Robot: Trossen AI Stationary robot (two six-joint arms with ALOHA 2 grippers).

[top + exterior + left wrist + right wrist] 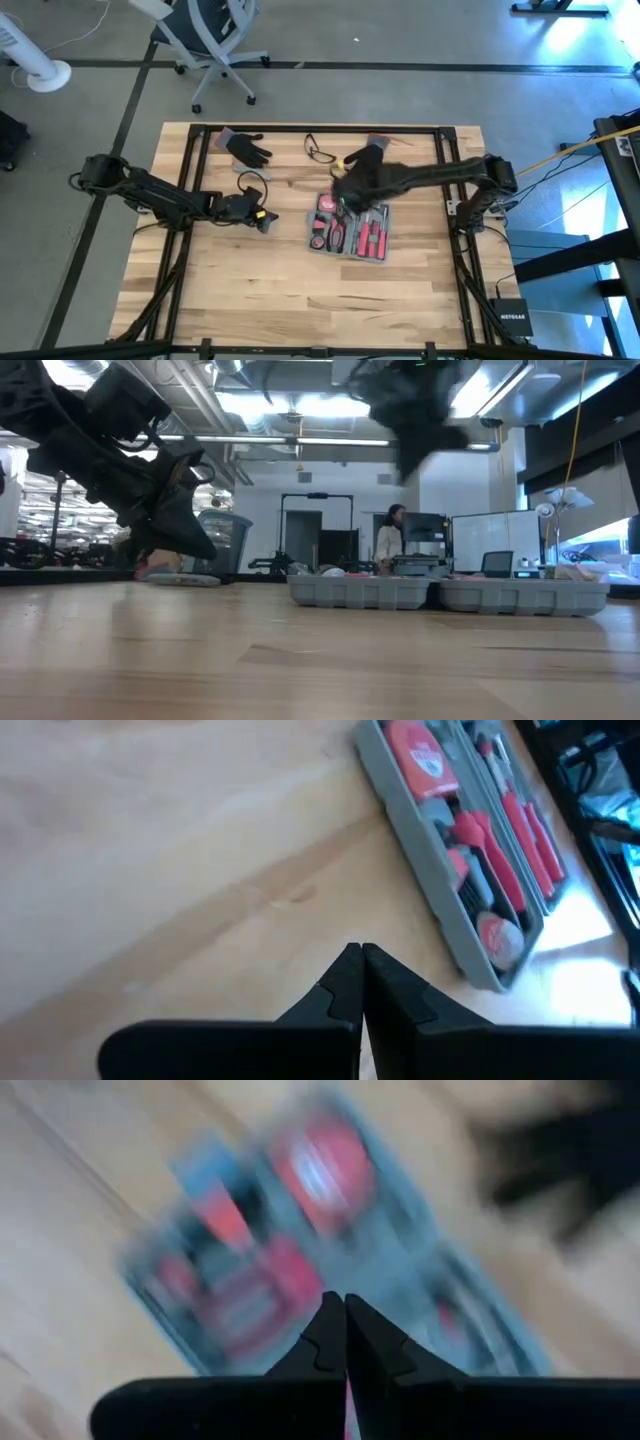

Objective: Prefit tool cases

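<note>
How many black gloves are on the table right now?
2. One glove lies near the table's far edge, left of the safety glasses. The other glove lies right of the glasses, partly hidden under the right arm.

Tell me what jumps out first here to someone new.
The open tool case near the table's middle, grey with red-handled tools in both halves. The right gripper hangs shut over its far edge, and the left gripper sits shut to its left. A black glove and safety glasses lie along the far side.
</note>
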